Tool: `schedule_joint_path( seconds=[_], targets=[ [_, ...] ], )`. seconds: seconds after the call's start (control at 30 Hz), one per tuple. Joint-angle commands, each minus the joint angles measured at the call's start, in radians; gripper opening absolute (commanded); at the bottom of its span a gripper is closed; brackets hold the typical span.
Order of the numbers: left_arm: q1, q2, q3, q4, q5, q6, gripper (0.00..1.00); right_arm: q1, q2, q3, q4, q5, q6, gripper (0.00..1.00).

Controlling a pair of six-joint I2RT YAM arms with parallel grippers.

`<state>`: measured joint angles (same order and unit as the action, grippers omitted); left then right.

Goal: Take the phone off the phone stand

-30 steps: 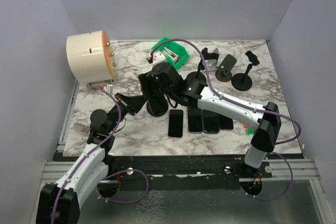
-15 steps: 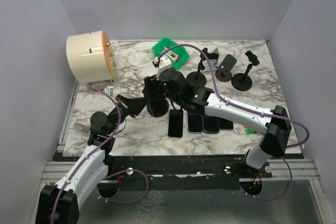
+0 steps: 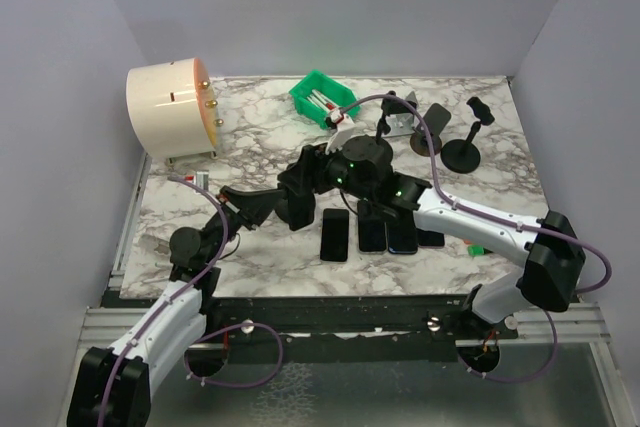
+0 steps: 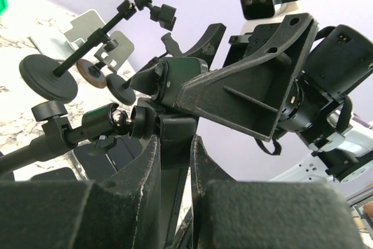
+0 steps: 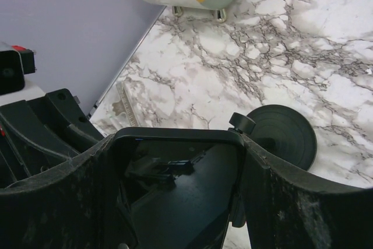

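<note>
Phone [image 5: 175,193] sat clamped between the jaws of my right gripper [image 5: 178,144]; my left gripper [image 4: 173,151] pinched the stand [image 4: 172,127] by its head.

Both arms are the same kit: left arm [image 3: 165,322] and right arm [image 3: 470,215] have white shells on the long links and chunky black housings at the joints. A purple cable [image 3: 240,384] trails off each arm, looping by the bases. Tiny green lights glow on the right arm. The fingers [image 5: 52,202] are matte black, scuffed grey at the edges.
</note>
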<state>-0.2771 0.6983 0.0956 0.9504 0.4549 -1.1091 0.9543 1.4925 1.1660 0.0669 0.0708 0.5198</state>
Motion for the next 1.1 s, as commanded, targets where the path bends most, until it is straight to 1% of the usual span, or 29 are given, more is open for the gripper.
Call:
schedule_joint_path(
  seconds=[0.0, 0.33, 0.4, 0.5, 0.53, 0.57, 0.6, 0.63, 0.67, 0.73, 0.8, 0.9, 1.07],
  targets=[
    [0.010, 0.018, -0.031, 0.034, -0.052, -0.060, 0.00, -0.033, -0.033, -0.053, 0.043, -0.028, 0.048, 0.00],
    [0.010, 0.077, -0.014, 0.034, -0.061, -0.048, 0.00, -0.034, -0.093, -0.121, 0.159, -0.132, 0.073, 0.00],
    [0.010, 0.079, -0.002, 0.034, -0.048, -0.034, 0.00, -0.035, -0.096, -0.109, 0.139, -0.119, 0.066, 0.00],
    [0.010, 0.057, 0.021, 0.028, -0.016, -0.005, 0.00, -0.035, -0.080, -0.064, 0.042, -0.077, 0.060, 0.01],
    [0.010, 0.039, 0.025, 0.020, -0.010, 0.008, 0.08, -0.034, -0.078, -0.060, 0.030, -0.050, 0.059, 0.00],
    [0.010, 0.018, 0.032, 0.000, -0.003, 0.023, 0.22, -0.034, -0.074, -0.053, 0.014, -0.039, 0.056, 0.00],
    [0.010, 0.001, 0.041, -0.021, 0.005, 0.038, 0.34, -0.035, -0.070, -0.049, 0.003, -0.036, 0.055, 0.00],
    [0.010, -0.017, 0.049, -0.040, 0.013, 0.055, 0.42, -0.035, -0.068, -0.048, -0.002, -0.034, 0.055, 0.01],
    [0.010, -0.028, 0.055, -0.055, 0.021, 0.065, 0.47, -0.034, -0.067, -0.048, -0.003, -0.034, 0.057, 0.00],
    [0.010, -0.033, 0.064, -0.064, 0.038, 0.073, 0.52, -0.034, -0.065, -0.045, -0.005, -0.035, 0.057, 0.00],
    [0.009, -0.021, 0.075, -0.063, 0.059, 0.074, 0.54, -0.035, -0.064, -0.043, -0.003, -0.037, 0.058, 0.00],
    [0.009, -0.006, 0.093, -0.063, 0.088, 0.090, 0.54, -0.035, -0.060, -0.037, 0.002, -0.044, 0.060, 0.01],
    [0.009, -0.009, 0.089, -0.068, 0.062, 0.091, 0.54, -0.035, -0.070, -0.049, 0.039, -0.066, 0.057, 0.00]
  ],
)
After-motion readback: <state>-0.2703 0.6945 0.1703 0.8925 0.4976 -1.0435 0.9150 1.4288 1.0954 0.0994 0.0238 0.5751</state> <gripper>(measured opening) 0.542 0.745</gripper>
